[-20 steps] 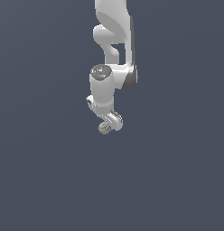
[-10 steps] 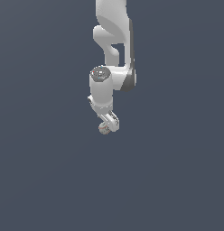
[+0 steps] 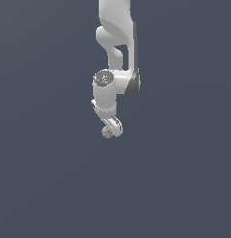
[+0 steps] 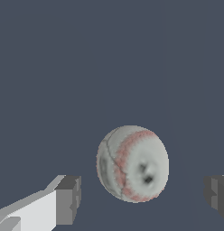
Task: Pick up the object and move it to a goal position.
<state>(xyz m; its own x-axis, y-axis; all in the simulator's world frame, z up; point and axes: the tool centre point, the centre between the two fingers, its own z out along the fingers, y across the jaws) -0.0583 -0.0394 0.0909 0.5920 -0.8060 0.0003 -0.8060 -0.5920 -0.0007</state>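
The object is a small off-white ball [image 4: 132, 164] with red curved seam lines. In the wrist view it lies between my two dark finger pads [image 4: 68, 198], with a gap on each side. My gripper [image 4: 143, 198] is open around it and touches it on neither side. From the exterior view the ball [image 3: 106, 133] peeks out at the tip of the white gripper [image 3: 111, 129], which points downward below the arm and partly hides it.
A plain dark grey-blue surface [image 3: 52, 186] fills the whole scene. The white arm [image 3: 116, 42] comes down from the top of the exterior view. No other objects show.
The gripper has drifted slightly downward and toward the exterior view's left over the last second. The ball stays at its tip.
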